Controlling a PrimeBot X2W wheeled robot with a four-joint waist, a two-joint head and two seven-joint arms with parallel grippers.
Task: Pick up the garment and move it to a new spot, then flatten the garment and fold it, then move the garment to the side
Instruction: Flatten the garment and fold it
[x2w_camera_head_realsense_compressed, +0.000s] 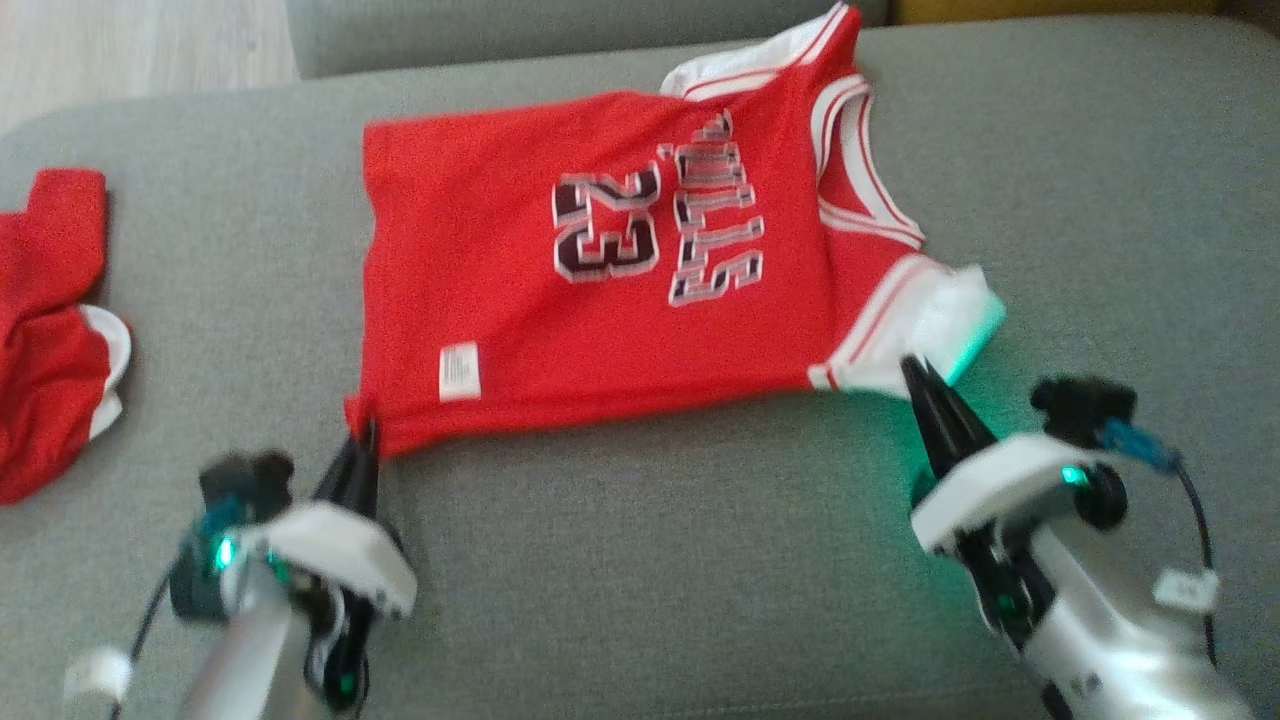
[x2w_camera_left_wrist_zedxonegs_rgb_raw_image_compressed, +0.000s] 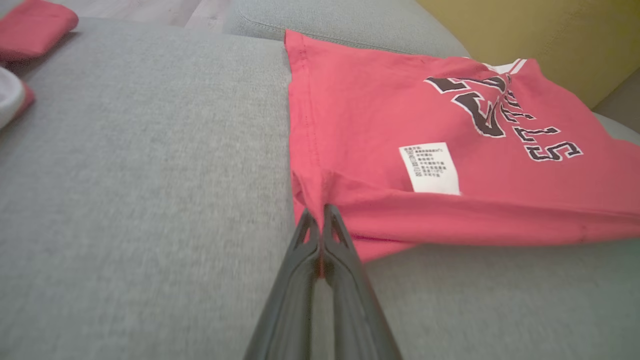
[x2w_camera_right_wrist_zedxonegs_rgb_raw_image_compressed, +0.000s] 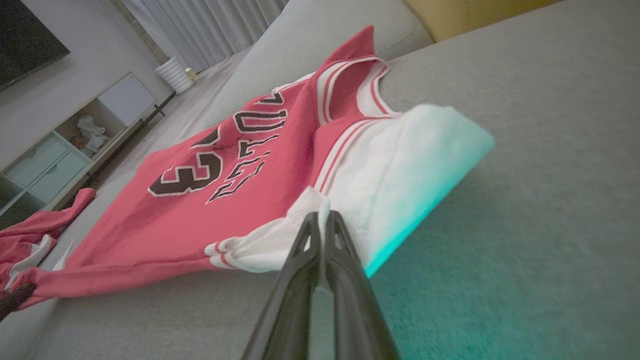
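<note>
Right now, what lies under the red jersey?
The red jersey lies on the grey cushion, visible all around it. What is directly beneath is covered.

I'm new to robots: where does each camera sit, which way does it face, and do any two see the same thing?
Head view: on the head, facing forward and down at the red jersey spread on the grey sofa; both forearms and jaws show at the bottom.
Left wrist view: on the left wrist, facing along the left jaws, shut on the jersey's hem corner.
Right wrist view: on the right wrist, facing along the right jaws, shut on its white sleeve.
Shared: both wrist views show the jersey's black lettering.
</note>
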